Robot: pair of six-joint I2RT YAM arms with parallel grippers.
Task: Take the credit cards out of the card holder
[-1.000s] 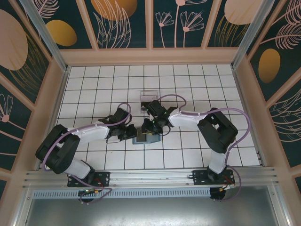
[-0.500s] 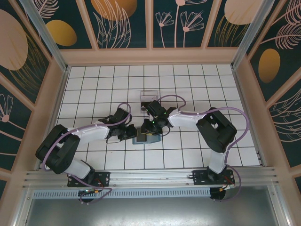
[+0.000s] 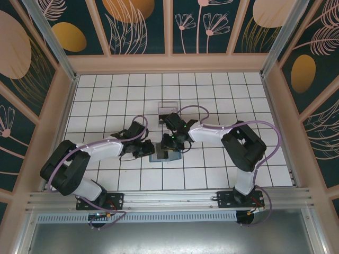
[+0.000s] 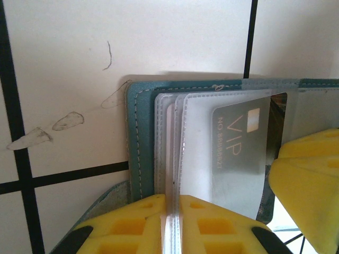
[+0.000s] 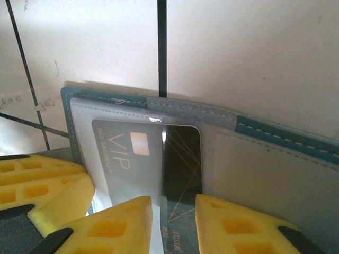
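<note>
The slate-blue card holder (image 3: 160,155) lies open on the white tiles between both arms. My left gripper (image 4: 174,198) is shut on the edges of its clear plastic sleeves (image 4: 190,137), pinning that side of the card holder (image 4: 140,137). A dark VIP credit card (image 5: 183,159) sticks partway out of a sleeve toward the wallet's middle. My right gripper (image 5: 174,203) stands over that exposed end, its yellow fingers (image 5: 233,222) slightly apart on either side of the bare strip, clamping nothing. The same credit card (image 4: 238,143) shows through the sleeve in the left wrist view.
A clear plastic tray (image 3: 168,108) stands on the tiles just beyond the grippers. Wooden walls (image 3: 169,63) ring the tiled floor. The right gripper's yellow finger (image 4: 307,180) sits close beside the left gripper's.
The right arm's wrist has edged slightly left over the card holder. The left arm has held still, gripping the sleeves.
</note>
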